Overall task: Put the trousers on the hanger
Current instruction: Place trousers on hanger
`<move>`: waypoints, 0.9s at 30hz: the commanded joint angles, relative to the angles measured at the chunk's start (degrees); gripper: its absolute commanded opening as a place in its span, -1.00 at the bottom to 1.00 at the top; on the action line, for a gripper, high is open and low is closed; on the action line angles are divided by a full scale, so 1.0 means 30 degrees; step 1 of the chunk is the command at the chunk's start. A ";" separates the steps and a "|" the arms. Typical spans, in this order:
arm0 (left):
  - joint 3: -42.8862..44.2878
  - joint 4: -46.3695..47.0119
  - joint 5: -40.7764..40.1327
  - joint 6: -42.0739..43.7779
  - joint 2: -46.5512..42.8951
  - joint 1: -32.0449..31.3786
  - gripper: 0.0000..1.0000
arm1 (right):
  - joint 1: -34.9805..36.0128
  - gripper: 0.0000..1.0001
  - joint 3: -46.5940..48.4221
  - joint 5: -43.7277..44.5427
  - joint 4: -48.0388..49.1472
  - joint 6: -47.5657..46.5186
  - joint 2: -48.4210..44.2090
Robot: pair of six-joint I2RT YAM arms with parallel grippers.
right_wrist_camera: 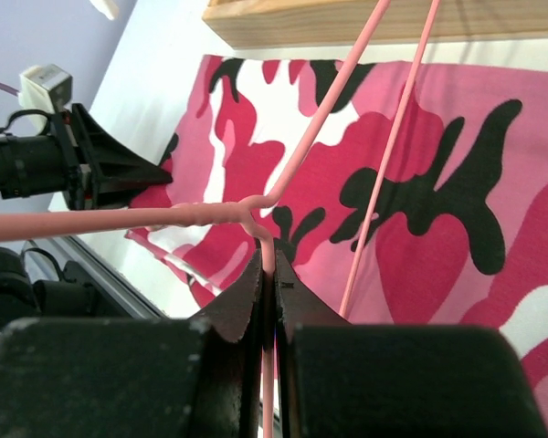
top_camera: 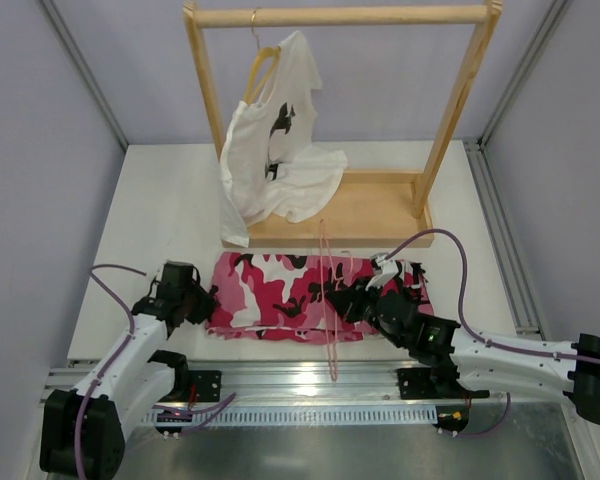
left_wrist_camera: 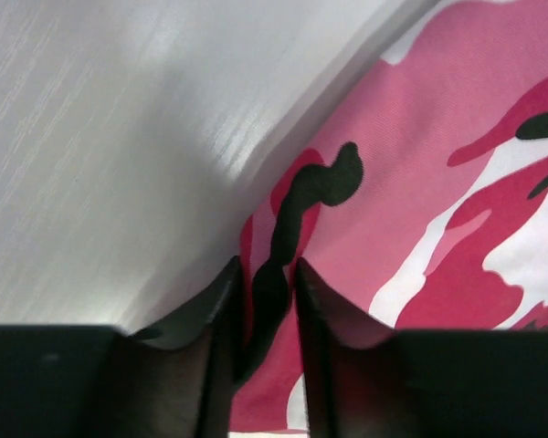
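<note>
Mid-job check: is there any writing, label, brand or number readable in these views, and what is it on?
No readable text in any view.
white T-shirt: black print on the front, too small to tell whether it holds letters.
trousers: camouflage pattern only, no label showing.
pink hanger and wooden rack: no markings visible.

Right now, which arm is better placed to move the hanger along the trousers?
Right. The right claw is shut on the hanger at its neck, the wire lying across the trousers. The left claw pinches the trousers at their left edge, so it probably best just steadies the cloth.
</note>
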 commanded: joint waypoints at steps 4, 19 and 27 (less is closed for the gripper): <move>0.1271 -0.0366 0.1517 0.1545 -0.0465 0.0102 -0.99 | -0.0095 -0.93 -0.0888 0.1054 0.1296 0.0872 0.0591; 0.4587 0.1941 0.4944 0.2983 -0.2078 -0.1711 -0.99 | -0.0066 -0.92 -0.1183 0.1144 0.1442 0.1399 0.1177; 0.5027 0.5108 0.3310 0.2134 -0.1054 -0.6836 -0.99 | -0.0066 -0.92 -0.1095 0.1144 0.1443 0.1400 0.1207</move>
